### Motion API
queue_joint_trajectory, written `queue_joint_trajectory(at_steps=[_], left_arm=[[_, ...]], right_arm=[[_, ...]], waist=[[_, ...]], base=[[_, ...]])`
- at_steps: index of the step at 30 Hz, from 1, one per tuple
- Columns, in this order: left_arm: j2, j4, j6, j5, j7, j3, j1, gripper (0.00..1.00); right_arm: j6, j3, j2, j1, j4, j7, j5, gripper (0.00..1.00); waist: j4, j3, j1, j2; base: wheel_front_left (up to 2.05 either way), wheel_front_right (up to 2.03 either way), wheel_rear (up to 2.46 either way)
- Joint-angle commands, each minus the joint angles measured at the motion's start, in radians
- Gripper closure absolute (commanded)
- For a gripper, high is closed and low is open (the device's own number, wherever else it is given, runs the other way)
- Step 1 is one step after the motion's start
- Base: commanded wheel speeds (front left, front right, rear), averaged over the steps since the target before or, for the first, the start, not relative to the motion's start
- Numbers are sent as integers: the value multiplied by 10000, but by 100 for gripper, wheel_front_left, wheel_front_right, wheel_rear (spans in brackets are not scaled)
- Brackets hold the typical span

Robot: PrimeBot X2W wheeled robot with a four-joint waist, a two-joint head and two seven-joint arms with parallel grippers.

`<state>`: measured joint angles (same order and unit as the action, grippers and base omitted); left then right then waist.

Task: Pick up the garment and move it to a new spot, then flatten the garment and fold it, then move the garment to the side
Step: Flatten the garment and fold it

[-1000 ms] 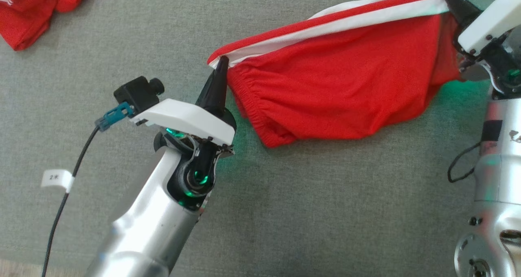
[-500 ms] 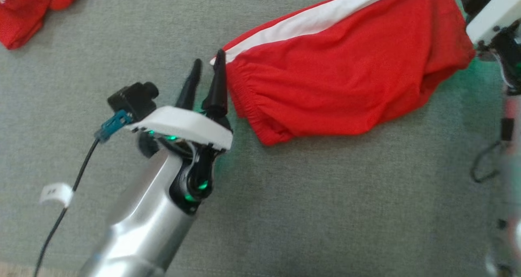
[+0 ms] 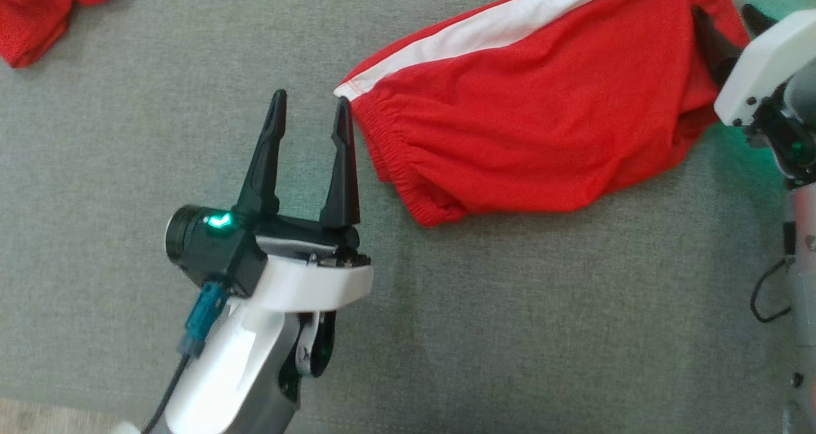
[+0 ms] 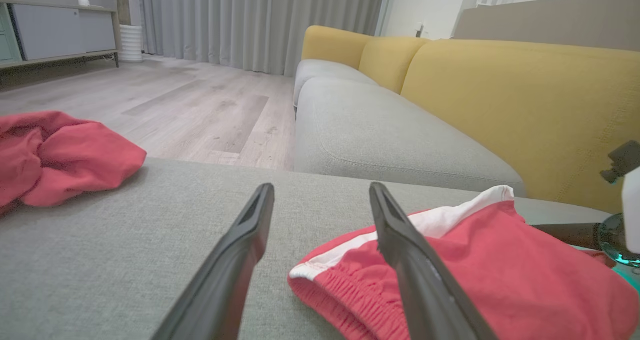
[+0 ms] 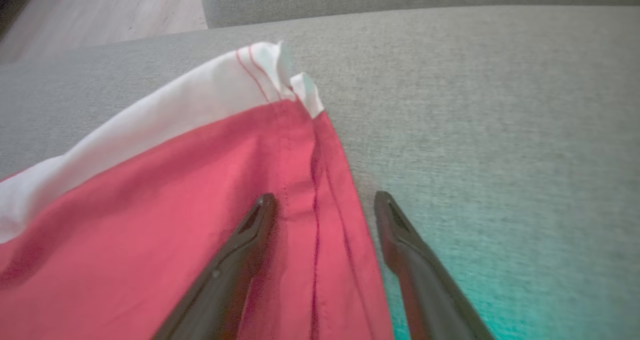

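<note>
The garment (image 3: 529, 141), red shorts with a white side stripe and an elastic waistband, lies on the grey cushion (image 3: 446, 332). My left gripper (image 3: 309, 106) stands open just left of the waistband corner, with nothing between its fingers. In the left wrist view the garment (image 4: 500, 280) lies beside and behind the right finger (image 4: 415, 260). My right gripper (image 3: 723, 23) is open at the garment's right end. The right wrist view has its fingers straddling the hem edge of the garment (image 5: 175, 205), one finger (image 5: 235, 260) over the cloth, the other over bare cushion.
Another red cloth (image 3: 38, 13) lies bunched at the cushion's far left corner (image 4: 60, 155). A yellow and grey sofa (image 4: 450, 105) stands behind the cushion, with wooden floor (image 4: 175, 100) to its left. A black cable hangs from my left wrist camera (image 3: 197, 319).
Both grippers have opened and let go of the garment, which now lies on the cushion. My left gripper has drawn back from the waistband corner and turned level.
</note>
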<state>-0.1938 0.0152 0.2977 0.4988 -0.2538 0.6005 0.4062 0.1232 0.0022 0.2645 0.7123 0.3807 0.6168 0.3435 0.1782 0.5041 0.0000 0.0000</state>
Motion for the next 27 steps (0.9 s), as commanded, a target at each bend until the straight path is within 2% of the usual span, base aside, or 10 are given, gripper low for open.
queue_joint_trajectory(at_steps=[1,5,6,7,9,12,15,23,27], left_arm=[[-32,430,-118,-347,-76,-506,-183,0],[219,508,-504,-940,-77,-954,-699,0],[270,496,-610,-1044,-78,-1074,-813,0],[312,432,-720,-1115,-78,-1171,-940,0],[358,267,-957,-1269,-78,-1338,-1149,0],[436,109,-1201,-1481,-79,-1705,-1490,0],[480,21,-1466,-1619,-79,-2096,-1972,0],[732,58,-2182,-1968,-79,-2902,-3502,0],[961,16,-2423,-2089,-79,-3225,-4071,0]], right_arm=[[75,232,-227,30,-74,217,117,0],[75,624,-319,-98,105,790,570,0],[75,731,-279,-155,107,925,602,21],[75,867,-223,-205,92,1028,633,100],[75,1000,-145,-303,45,1111,814,100],[75,415,-307,-420,-2,941,1201,100],[75,-417,-337,-656,-47,855,1531,100],[75,-3343,340,-1400,-79,988,1495,100],[75,-3766,244,-1237,-579,1174,1472,100]], waist=[[77,-24,0,0],[138,-158,0,0],[125,-198,0,0],[100,-243,0,0],[4,-380,0,0],[-244,-644,0,0],[-562,-991,0,0],[-898,-1730,0,0],[-935,-2005,0,0]], base=[[0,0,0],[0,0,0],[0,0,0],[0,0,0],[0,0,0],[0,0,0],[0,0,0],[0,0,0],[0,0,0]])
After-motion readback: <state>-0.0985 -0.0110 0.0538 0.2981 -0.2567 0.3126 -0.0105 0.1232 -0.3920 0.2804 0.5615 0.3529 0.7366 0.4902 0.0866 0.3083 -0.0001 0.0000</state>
